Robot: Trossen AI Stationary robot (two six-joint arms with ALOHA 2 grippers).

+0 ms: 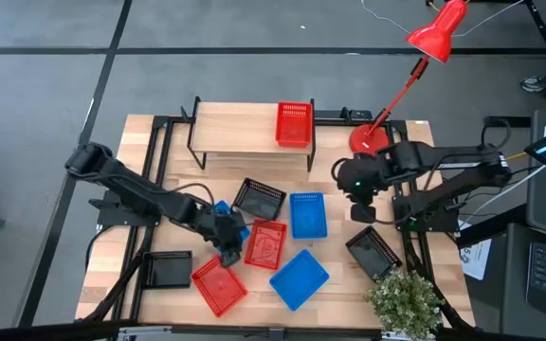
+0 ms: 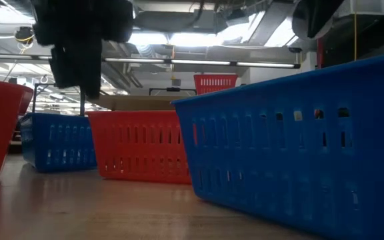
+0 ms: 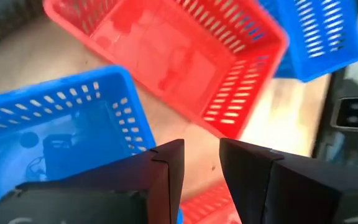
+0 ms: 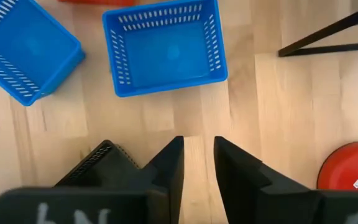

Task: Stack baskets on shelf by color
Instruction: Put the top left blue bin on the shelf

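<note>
We see one red basket point(image 1: 294, 124) on the shelf point(image 1: 245, 131), the others on the worktop point(image 1: 344, 270) in front of it, where our left hand point(image 1: 228, 248) and right hand point(image 1: 364, 210) hover slightly parted, holding nothing.

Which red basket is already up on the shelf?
The red basket on the shelf, toward its lamp end. The other two red ones sit down on the table.
</note>
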